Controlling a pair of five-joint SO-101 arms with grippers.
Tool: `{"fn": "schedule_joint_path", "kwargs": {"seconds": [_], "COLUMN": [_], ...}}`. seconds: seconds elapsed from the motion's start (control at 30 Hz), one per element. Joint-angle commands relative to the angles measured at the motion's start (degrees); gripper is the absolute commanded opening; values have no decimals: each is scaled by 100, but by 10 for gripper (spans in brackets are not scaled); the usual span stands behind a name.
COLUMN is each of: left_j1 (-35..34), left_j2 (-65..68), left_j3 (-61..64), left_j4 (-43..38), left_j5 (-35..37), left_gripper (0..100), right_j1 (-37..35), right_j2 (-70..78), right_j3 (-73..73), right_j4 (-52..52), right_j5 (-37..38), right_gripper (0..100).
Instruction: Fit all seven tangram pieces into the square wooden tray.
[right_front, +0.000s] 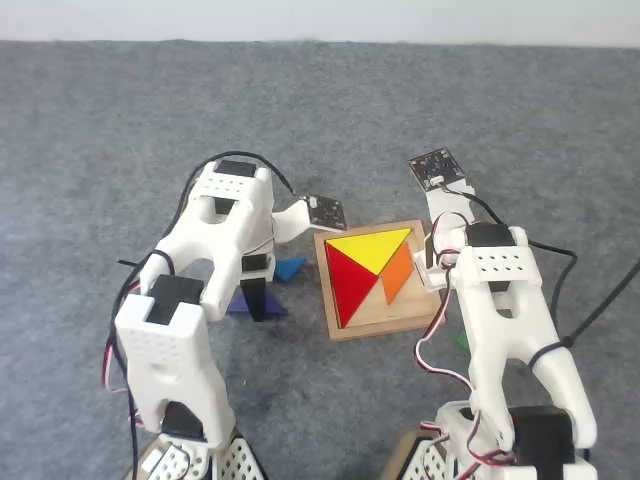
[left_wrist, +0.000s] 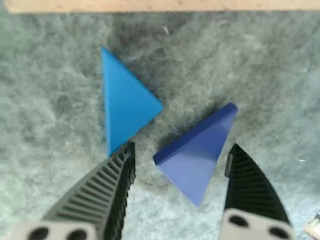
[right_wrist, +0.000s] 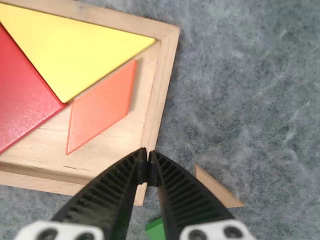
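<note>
Three pcs already in tray (right_front: 385, 325): yellow triangle (right_front: 372, 250), red triangle (right_front: 350, 280), orange pc (right_front: 397, 272).
Left claw (left_wrist: 183, 146) wide, straddling dark-blue triangle (left_wrist: 197, 155), prob. lined up for pick; light-blue triangle (left_wrist: 125, 105) just past one tip.
Right claw (right_wrist: 148, 152) pinched together, empty, tip at tray rim.
Green pc (right_wrist: 156, 227) beneath it mostly hidden; tan triangle (right_wrist: 220, 192) beside it partly covered.
</note>
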Motion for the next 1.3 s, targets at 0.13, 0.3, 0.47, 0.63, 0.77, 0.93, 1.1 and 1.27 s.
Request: {"fn": "schedule_joint_path", "kwargs": {"seconds": [0.13,0.3,0.47,0.63,0.77,0.93,1.1,1.27], "left_j1": [-141,-141,-158,-229,-202,-105,-123,-123], "left_j2": [-26,-246,-1415,-2418,-2198,-2075,-2084,-2084], "left_j3": [48,295,1754,2879,2695,2624,2677,2659], "left_j4": [70,-97,-1380,-2242,-2110,-1996,-2119,-2119], "left_j5": [97,176,211,-88,-149,-132,53,53], "left_gripper": [280,279,279,283,282,279,252,198], "right_j1": [84,84,84,84,84,84,84,84], "right_j2": [-321,-330,-330,-330,-312,-321,-321,-321], "right_j3": [-26,-26,-26,-26,-26,-26,-26,-26], "right_j4": [-31,-31,-31,-31,-31,-31,-31,-31], "right_j5": [88,97,97,88,62,62,62,79], "right_gripper": [8,8,8,8,8,8,8,8]}}
